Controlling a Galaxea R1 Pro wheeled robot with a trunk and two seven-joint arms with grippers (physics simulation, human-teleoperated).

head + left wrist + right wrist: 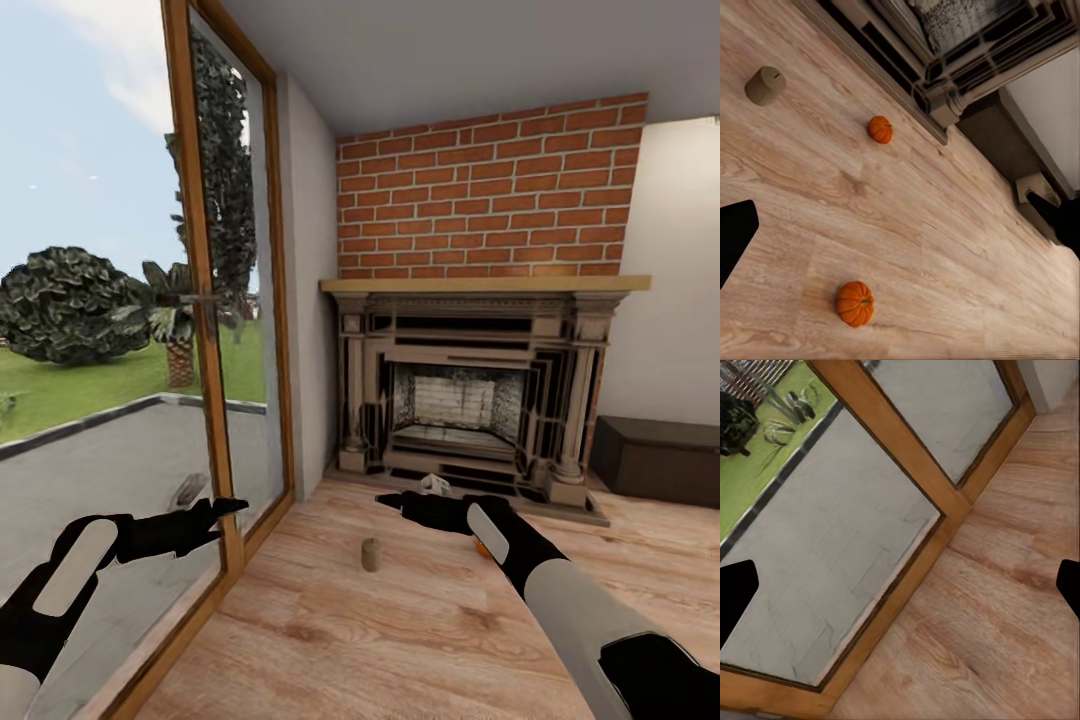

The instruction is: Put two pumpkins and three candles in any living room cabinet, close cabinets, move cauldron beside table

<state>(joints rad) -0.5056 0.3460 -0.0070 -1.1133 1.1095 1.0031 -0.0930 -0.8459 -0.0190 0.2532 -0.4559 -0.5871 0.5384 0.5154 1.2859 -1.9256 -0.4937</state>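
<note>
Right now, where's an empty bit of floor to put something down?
The wood floor between the window frame and the right arm is bare, nearer than the candle. By the fireplace it is busier: the candle and one pumpkin sit there.

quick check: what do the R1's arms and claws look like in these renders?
Both arms look alike in the head view: light grey-white forearm shells, then matte black wrist housings, each with a pale grey elongated rounded panel on top. The left claw and right claw are matte black, with slim tapering fingers. No cables or markings are visible. In the wrist views the fingers show as flat black shapes at the frame edges.
</note>
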